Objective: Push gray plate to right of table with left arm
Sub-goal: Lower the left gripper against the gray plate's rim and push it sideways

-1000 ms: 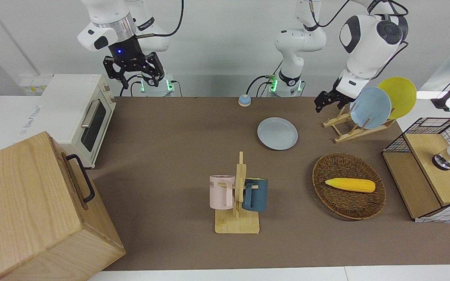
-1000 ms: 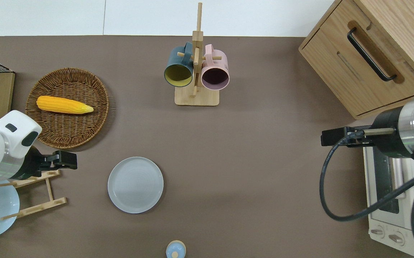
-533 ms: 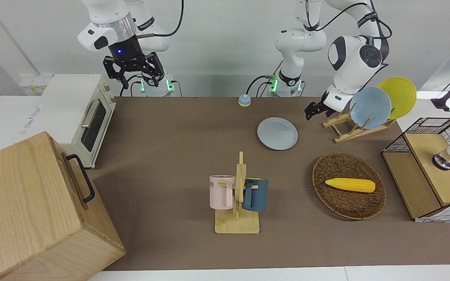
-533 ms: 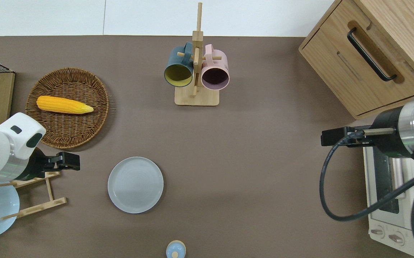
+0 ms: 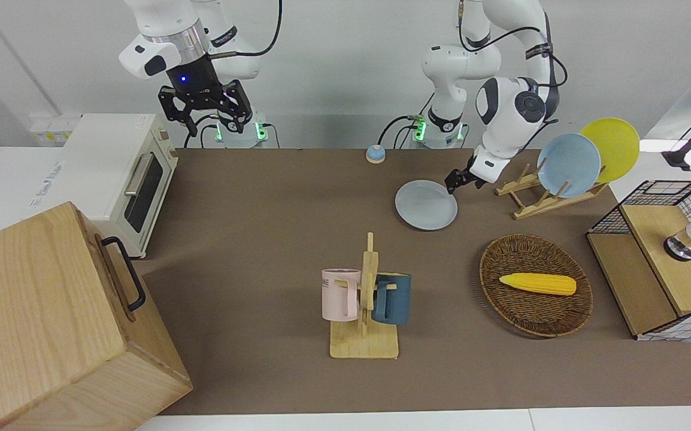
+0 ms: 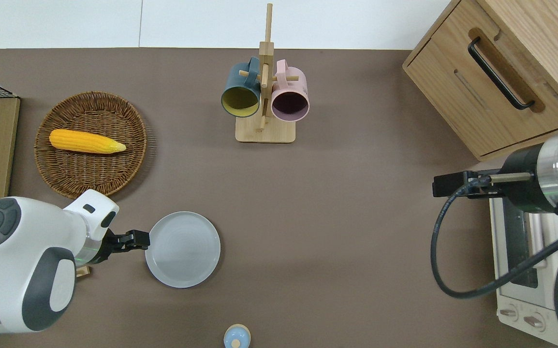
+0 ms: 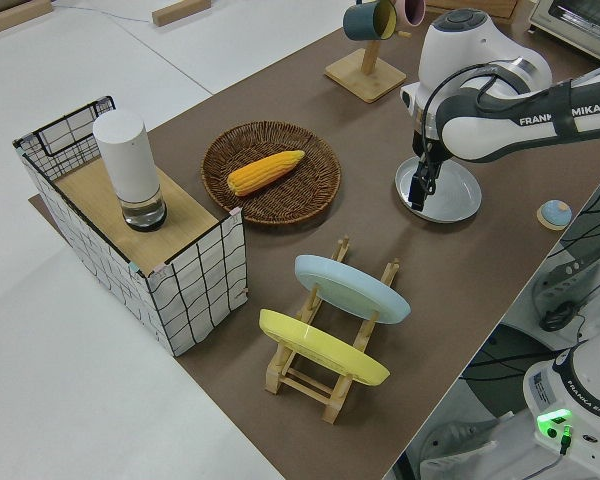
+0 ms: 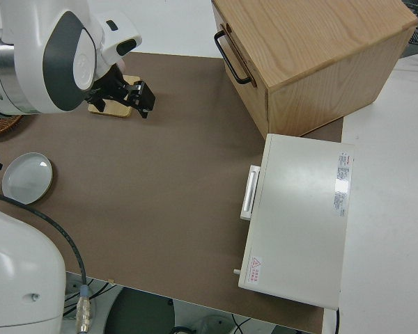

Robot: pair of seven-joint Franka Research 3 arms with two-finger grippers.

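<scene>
Gray plate (image 6: 183, 249) lies flat on the table (image 6: 346, 241), roughly mid-width and on the robots' half. Left gripper (image 6: 136, 239) sits low at the plate's 9 o'clock rim in the overhead view, at or just short of contact; whether its fingers are parted or closed cannot be told. Right arm is parked. Judged progress: approach done, while the whole push toward the right arm's end, at 3 o'clock, remains.
</scene>
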